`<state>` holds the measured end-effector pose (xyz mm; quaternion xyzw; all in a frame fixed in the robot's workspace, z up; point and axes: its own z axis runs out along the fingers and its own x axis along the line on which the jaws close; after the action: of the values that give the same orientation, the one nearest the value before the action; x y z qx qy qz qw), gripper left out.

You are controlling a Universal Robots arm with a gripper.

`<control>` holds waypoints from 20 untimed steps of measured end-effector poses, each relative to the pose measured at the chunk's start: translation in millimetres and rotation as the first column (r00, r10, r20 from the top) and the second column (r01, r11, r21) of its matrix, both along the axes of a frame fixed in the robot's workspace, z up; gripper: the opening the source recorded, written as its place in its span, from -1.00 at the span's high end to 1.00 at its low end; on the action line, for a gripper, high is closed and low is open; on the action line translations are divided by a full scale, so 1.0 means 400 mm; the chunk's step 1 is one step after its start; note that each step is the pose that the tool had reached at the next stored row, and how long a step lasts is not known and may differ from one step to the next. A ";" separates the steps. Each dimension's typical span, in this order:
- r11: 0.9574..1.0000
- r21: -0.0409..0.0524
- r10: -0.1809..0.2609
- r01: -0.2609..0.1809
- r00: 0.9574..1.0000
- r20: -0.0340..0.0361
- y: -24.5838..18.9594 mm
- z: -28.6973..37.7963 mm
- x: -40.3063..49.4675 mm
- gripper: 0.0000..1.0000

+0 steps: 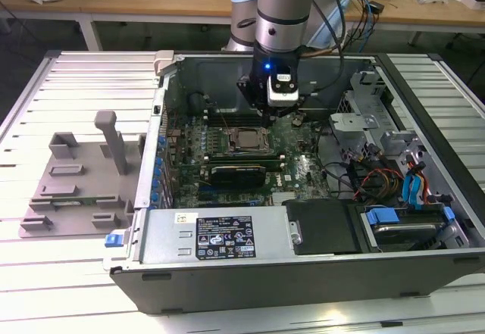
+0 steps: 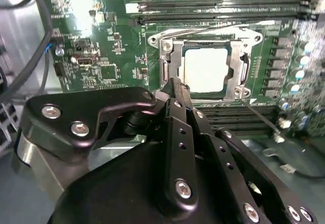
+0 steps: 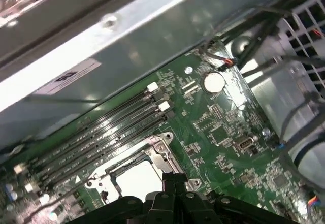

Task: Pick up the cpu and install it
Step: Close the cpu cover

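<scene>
In the exterior view, an open computer case (image 1: 227, 270) is seen lying on a slatted counter (image 1: 76, 76), with a grey fixture plate (image 1: 72, 198) set beside it toward the exterior view's left. The arm (image 1: 284, 8) is lowered into the case, and the end effector (image 1: 263, 117) is held above the green motherboard (image 1: 303, 171), just beside the socket (image 1: 244, 126). The cpu (image 1: 246, 138) is found inside that socket, lying flat with its pale metal top facing up. In the second wrist view the cpu (image 2: 205, 69) is framed on all sides by the socket's metal frame (image 2: 170, 64), and the end effector (image 2: 175, 88) is seen close to the frame's edge but apart from the chip. A thin wire lever (image 2: 264, 120) is seen angled out from the socket's corner. The end effector's fingers are pressed together, and nothing is held between them. In the first wrist view the end effector (image 3: 175, 179) is placed just beside the cpu (image 3: 137, 181), with rows of memory slots (image 3: 101, 127) on the far side of the socket and a round coin battery (image 3: 213, 82) farther along the board.
</scene>
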<state>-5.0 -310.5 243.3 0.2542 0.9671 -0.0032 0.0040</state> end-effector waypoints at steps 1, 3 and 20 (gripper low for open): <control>1.000 0.000 0.032 -0.032 1.000 0.000 0.000 0.000 0.000 0.79; 0.997 0.000 0.082 -0.082 0.997 0.000 0.000 0.000 0.000 0.79; 0.802 0.000 0.597 -0.597 0.802 0.000 0.000 -0.006 0.000 0.79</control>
<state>-5.0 -310.5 241.0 -0.0627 0.9980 -0.0018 0.0047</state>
